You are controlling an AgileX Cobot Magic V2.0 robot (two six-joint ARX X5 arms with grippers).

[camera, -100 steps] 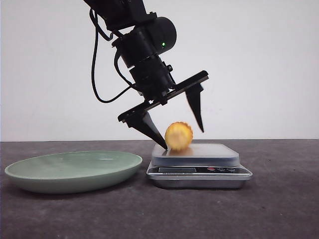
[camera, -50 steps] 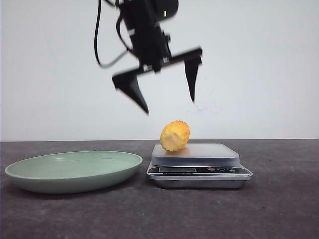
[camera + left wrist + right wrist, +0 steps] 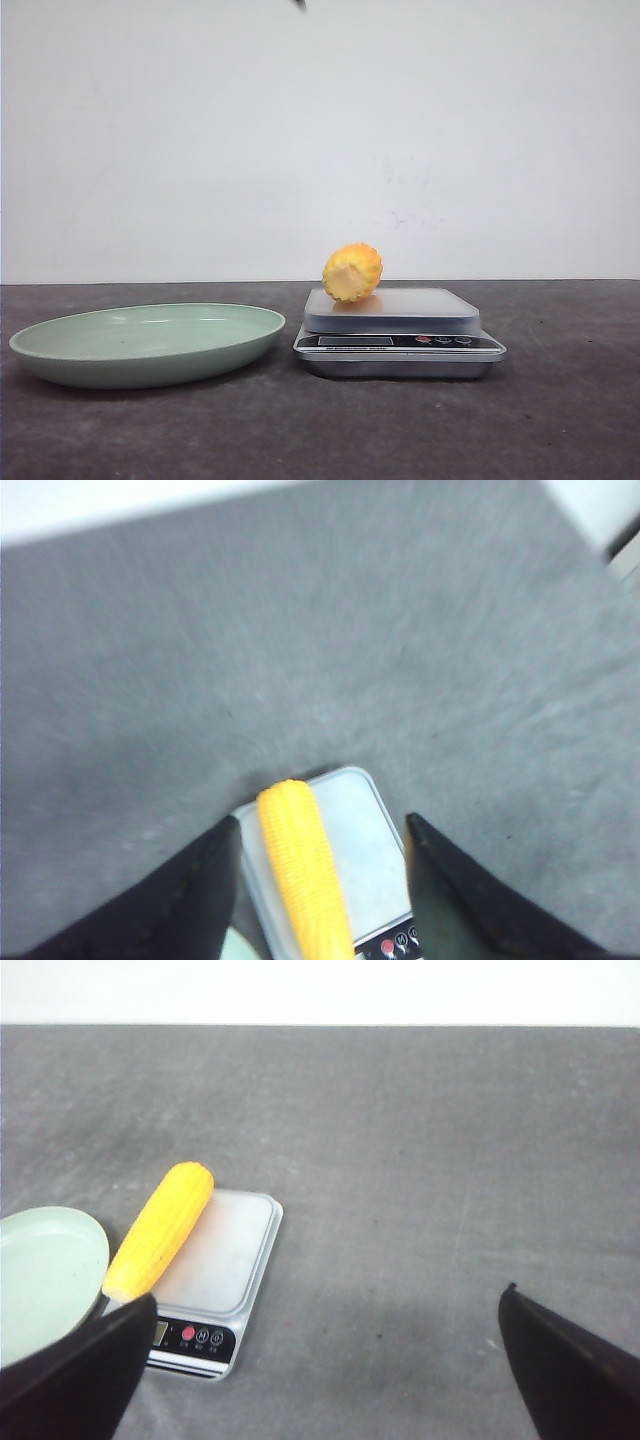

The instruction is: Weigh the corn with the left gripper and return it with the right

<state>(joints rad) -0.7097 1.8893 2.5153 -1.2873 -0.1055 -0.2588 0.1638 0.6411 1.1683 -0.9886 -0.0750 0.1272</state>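
Weighing looks underway: the yellow kernelled corn cob (image 3: 352, 272) lies on the silver scale's platform (image 3: 420, 310) toward its plate-side edge, both black tools, left (image 3: 320, 880) and right (image 3: 320, 1370), spread empty above, so the right must descend and straddle it.

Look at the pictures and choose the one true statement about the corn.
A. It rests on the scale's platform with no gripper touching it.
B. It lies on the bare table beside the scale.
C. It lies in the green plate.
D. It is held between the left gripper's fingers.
A: the corn lies on the scale platform, beside the green plate, and both the left gripper and the right gripper stand open, clear of it.
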